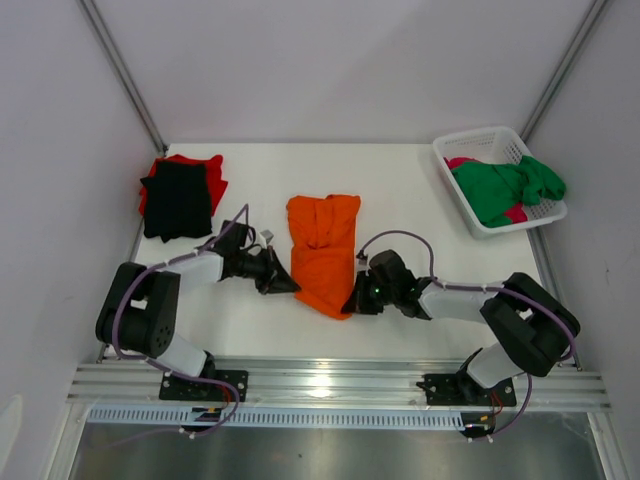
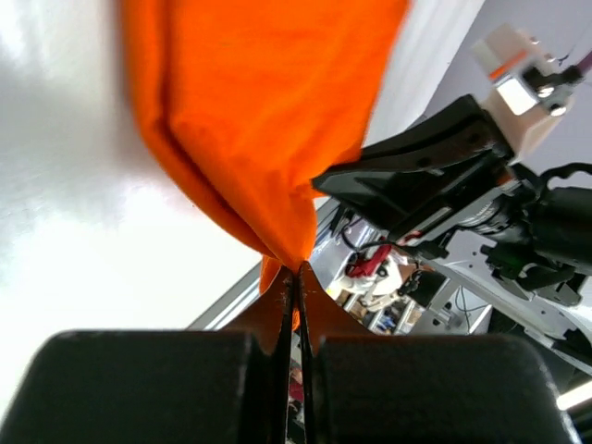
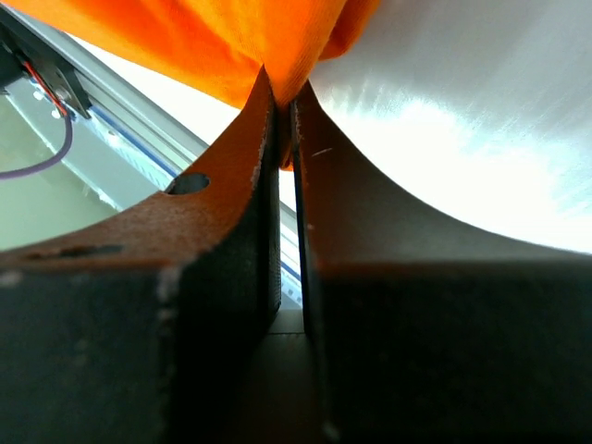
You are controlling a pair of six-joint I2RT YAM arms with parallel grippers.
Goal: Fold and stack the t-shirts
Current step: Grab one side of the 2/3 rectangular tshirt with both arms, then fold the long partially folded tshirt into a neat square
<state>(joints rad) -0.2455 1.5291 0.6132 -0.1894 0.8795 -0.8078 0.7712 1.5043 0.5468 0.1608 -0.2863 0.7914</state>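
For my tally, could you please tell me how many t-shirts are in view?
5: orange t-shirt mid-table, held by the left gripper and right gripper; black t-shirt stacked on red t-shirt, far left; green t-shirt and pink t-shirt in the basket, far right. Others may hide underneath.

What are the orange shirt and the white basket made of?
The bright orange t-shirt looks like soft, matte cloth: it creases, bunches and drapes where it is pinched. The white lattice basket looks like stiff, smooth plastic, probably moulded: its walls keep straight and show regular holes.
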